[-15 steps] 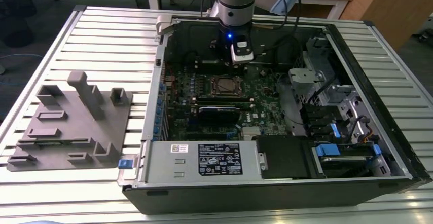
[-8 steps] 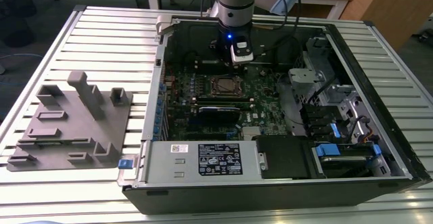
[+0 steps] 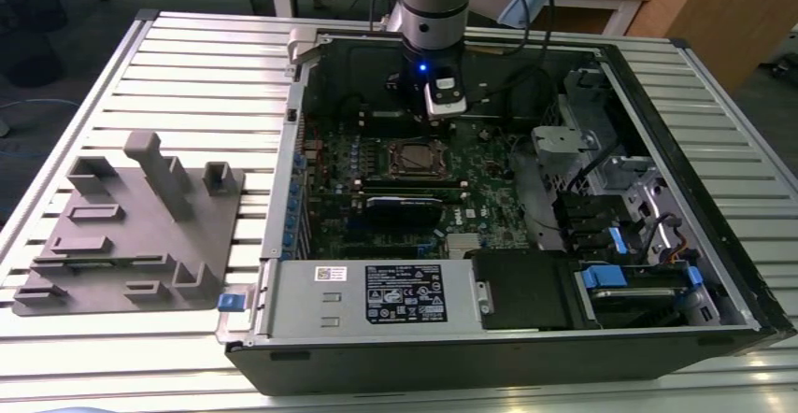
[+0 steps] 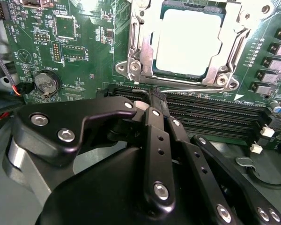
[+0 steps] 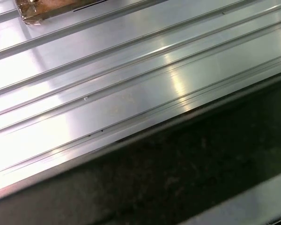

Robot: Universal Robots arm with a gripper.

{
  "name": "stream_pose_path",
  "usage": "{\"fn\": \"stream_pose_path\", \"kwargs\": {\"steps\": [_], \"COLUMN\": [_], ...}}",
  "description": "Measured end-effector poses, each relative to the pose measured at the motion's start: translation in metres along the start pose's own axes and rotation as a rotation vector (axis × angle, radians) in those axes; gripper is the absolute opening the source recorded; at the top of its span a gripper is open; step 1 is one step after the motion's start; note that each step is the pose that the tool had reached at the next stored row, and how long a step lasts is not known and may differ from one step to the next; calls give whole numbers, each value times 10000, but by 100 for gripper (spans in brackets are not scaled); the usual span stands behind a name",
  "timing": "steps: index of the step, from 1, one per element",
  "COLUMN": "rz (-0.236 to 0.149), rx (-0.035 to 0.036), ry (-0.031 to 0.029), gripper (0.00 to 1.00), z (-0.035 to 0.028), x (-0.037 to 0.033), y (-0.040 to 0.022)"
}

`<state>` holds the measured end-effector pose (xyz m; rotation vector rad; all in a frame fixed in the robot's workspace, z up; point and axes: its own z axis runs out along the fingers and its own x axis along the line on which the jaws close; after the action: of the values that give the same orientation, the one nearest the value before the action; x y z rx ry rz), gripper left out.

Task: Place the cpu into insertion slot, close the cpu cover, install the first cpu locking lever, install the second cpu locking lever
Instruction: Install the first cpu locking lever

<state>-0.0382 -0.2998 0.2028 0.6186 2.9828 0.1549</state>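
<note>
Two of the four steps look done, judging from the second wrist view. The cpu [image 4: 189,42], a small flat square chip with a pale silvery metal top, sits in the insertion slot [image 4: 178,75], a square black socket of which just a dark edge shows beneath the chip. The cpu cover [image 4: 143,47], a thin square silver metal frame with a large central opening, lies down flat around the chip and not tilted up.

What seems left is the levers. One thin silver wire locking lever [image 4: 196,90] runs along the socket's edge nearest the long black memory slots [image 4: 215,112]; I cannot tell whether it is hooked under its catch. I cannot make out a second lever with any certainty.

The black gripper [image 4: 155,93] hangs low over the green circuit board [image 4: 84,42], its fingers pressed together with nothing visibly pinched. Their tips are just beside the near end of that wire lever; whether they touch it is unclear.

In the exterior view the arm reaches down into the open black computer case [image 3: 698,151], which lies on a slatted aluminium table [image 3: 187,49].
</note>
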Motion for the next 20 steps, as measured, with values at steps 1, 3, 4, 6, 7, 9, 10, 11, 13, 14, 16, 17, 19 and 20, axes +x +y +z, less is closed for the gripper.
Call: {"fn": "stream_pose_path", "kwargs": {"steps": [1, 3, 4, 6, 7, 9, 10, 11, 13, 14, 16, 17, 19, 20], "rz": [-1, -1, 0, 0, 0, 0, -1, -1, -1, -1, 1, 0, -3, -5], "rx": [0, -1, -2, -1, -1, -3, -1, -1, -3, -4, -9, -11, -17, -19], "ry": [-2, -3, -3, -3, -3, -5, -7, -8, -9, -10, -17, -24, -37, -42], "gripper": [11, 11, 11, 11, 11, 11, 11, 11, 11, 11, 11, 11, 11, 11], "z": [0, 0, 0, 0, 0, 5, 6, 7, 7, 7, 8, 9, 10, 10], "x": [1, 1, 1, 1, 1, 2, 2, 2, 2, 2, 5, 9, 13, 14], "y": [-1, -1, -1, -1, -1, -2, -2, -2, -2, -2, -3, -5, -7, -8]}}
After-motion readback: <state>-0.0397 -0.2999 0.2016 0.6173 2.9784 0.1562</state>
